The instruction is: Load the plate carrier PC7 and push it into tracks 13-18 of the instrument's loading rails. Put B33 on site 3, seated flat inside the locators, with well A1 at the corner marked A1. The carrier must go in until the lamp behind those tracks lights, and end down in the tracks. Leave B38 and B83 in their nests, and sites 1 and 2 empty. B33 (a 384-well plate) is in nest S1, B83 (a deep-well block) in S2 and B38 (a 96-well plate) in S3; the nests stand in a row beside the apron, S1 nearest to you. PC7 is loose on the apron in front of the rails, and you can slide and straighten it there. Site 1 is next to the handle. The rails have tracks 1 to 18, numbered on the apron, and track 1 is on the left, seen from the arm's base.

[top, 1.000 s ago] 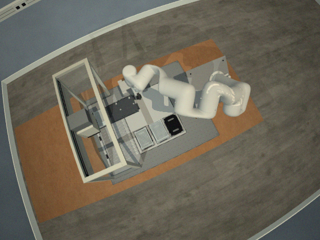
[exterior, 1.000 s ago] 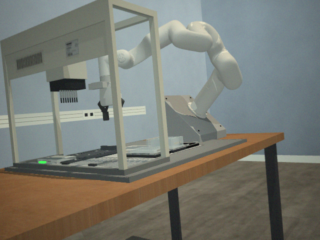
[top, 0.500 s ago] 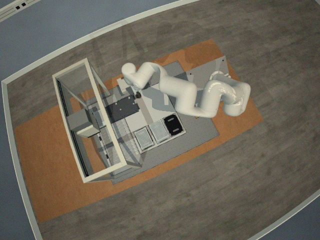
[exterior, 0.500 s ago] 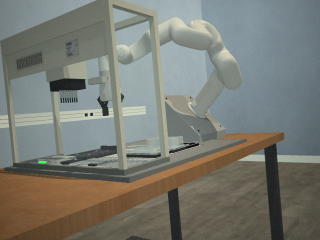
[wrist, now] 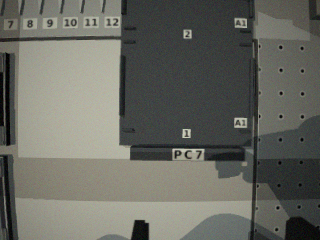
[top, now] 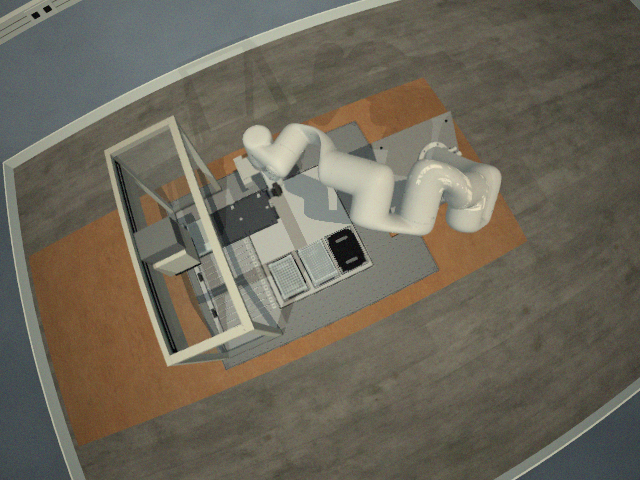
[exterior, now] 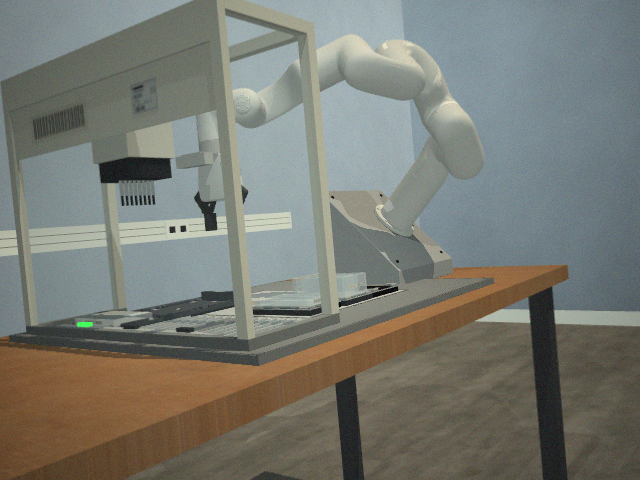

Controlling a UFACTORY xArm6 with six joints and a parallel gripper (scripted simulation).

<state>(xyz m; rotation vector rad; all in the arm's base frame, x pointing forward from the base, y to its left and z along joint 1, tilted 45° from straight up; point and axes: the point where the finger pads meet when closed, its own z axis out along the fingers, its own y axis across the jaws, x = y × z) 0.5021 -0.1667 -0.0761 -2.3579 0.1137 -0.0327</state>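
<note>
Dark rigid carrier PC7 point(top: 247, 217) point(wrist: 187, 85), centre of frame; probably slides easily, best gripped at bottom handle point(wrist: 150, 153). End effector point(wrist: 217, 230) wide, empty.

the xarm gripper point(top: 276, 189) point(exterior: 222, 221) point(wrist: 219, 229) is higher above the apron than a second ago, its wrist lifted with it; the xarm 6's forearm point(top: 356, 173) point(exterior: 382, 74) has risen slightly too, most plainly in the exterior view.
</note>
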